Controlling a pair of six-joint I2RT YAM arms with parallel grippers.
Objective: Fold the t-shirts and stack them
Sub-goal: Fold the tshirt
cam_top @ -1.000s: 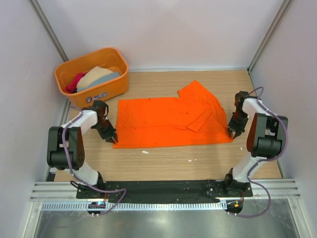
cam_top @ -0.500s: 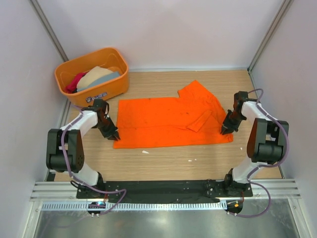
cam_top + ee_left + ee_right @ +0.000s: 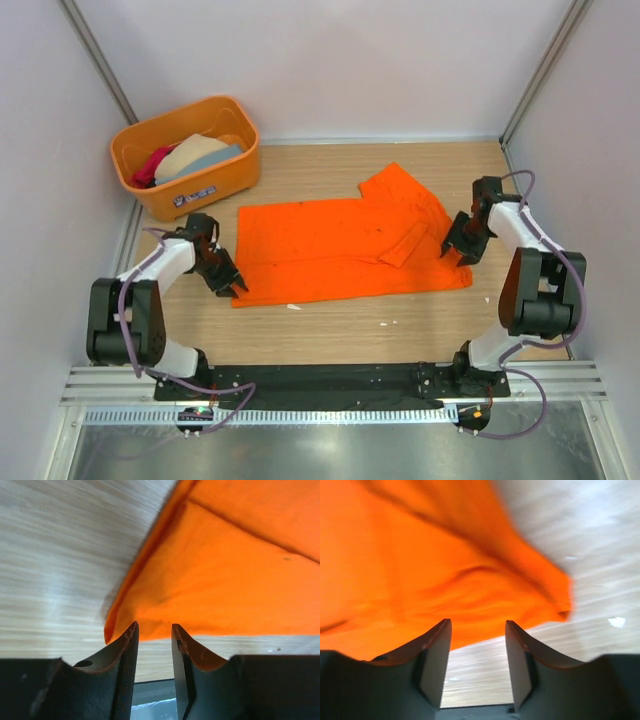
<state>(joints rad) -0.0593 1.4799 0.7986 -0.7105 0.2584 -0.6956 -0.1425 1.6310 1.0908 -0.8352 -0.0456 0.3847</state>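
One orange t-shirt [image 3: 340, 250] lies spread mid-frame on the worktop [image 3: 330, 330]; we judge folding barely begun; the left end effector [image 3: 233, 284] and right end effector [image 3: 452, 249] stand released and empty at its side edges; other t-shirts [image 3: 195, 155] sit in the tub [image 3: 150, 200], upper left.

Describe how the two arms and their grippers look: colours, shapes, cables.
Both the left arm and the right arm are built alike: white links between black joint housings, with a thin purplish cable looping along each down to a black base plate. The left gripper and right gripper each have two dark fingers tapering to pointed tips. No markings can be made out.
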